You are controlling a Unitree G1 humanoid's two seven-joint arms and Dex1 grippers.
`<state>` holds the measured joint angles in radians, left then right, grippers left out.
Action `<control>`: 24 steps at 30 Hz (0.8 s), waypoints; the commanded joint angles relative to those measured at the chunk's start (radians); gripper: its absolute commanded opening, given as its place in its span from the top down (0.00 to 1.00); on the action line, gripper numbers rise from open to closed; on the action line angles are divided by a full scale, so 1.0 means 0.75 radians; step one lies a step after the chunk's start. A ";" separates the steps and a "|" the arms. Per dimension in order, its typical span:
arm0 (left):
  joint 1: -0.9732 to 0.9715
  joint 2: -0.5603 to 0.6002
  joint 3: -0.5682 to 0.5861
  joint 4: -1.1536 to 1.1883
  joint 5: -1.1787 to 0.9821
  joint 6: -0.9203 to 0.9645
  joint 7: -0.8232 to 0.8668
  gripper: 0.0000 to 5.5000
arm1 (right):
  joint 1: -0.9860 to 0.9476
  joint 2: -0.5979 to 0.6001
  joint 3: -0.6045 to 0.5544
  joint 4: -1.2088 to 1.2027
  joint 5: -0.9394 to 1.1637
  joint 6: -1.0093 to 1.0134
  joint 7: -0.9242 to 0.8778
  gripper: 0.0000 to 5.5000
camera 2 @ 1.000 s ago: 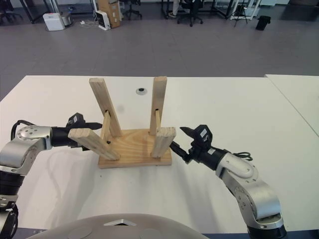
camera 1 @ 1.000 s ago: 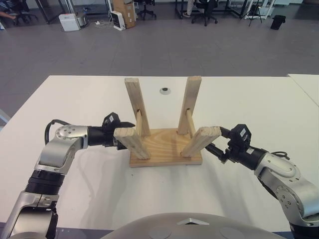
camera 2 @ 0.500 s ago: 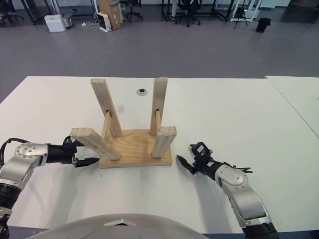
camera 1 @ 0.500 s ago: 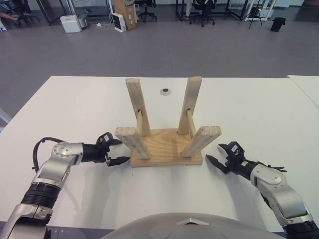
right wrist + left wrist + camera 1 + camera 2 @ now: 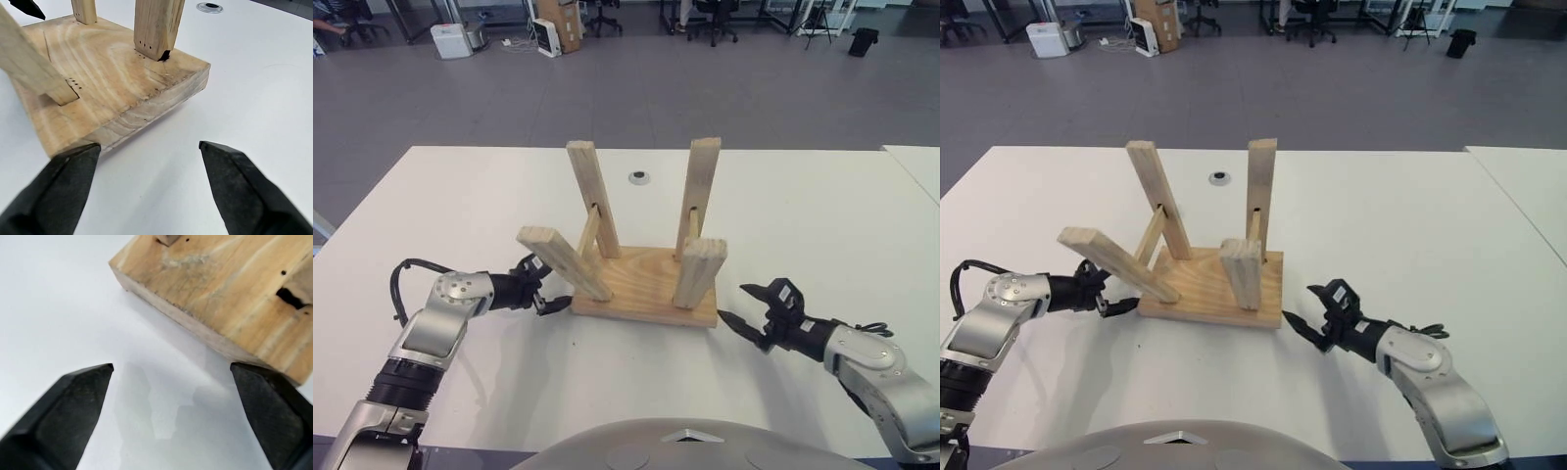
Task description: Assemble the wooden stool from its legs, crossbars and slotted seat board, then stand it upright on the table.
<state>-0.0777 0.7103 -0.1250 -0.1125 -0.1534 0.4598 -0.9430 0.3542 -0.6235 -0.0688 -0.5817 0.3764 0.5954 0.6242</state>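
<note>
Left pincer (image 5: pixel 171 366) agape beside stool (image 5: pixel 220 289)

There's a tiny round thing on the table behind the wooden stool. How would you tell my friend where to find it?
Look at the big white table, then at the upside-down pale wooden stool resting on its seat in the middle. Just past its two far legs sits a small grey-rimmed dark ring in the tabletop. It is the only round thing there, and it is not wood.
</note>
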 commanded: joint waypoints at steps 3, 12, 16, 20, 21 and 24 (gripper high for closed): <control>-0.147 -0.087 0.056 -0.244 -0.265 0.119 -0.105 0.19 | -0.056 0.073 -0.021 -0.189 0.211 0.056 0.028 0.31; -0.230 -0.123 0.100 -0.298 -0.377 0.238 -0.135 0.19 | -0.163 0.073 -0.206 -0.161 0.377 0.118 0.038 0.31; -0.246 -0.145 0.107 -0.303 -0.415 0.261 -0.120 0.19 | -0.201 0.068 -0.245 -0.157 0.411 0.159 0.042 0.31; -0.202 -0.127 0.109 -0.329 -0.465 0.303 -0.161 0.19 | -0.158 0.040 -0.201 -0.146 0.357 0.170 0.076 0.31; -0.166 -0.091 0.106 -0.321 -0.476 0.311 -0.211 0.19 | -0.141 0.011 -0.203 -0.109 0.323 0.154 0.103 0.31; -0.081 0.064 0.061 -0.176 -0.348 0.199 -0.343 0.19 | -0.099 -0.093 -0.238 0.061 0.265 0.100 0.219 0.31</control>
<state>-0.1711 0.7464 -0.0005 -0.2711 -0.3993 0.6586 -1.1128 0.2685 -0.6611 -0.3196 -0.5771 0.5436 0.6835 0.6525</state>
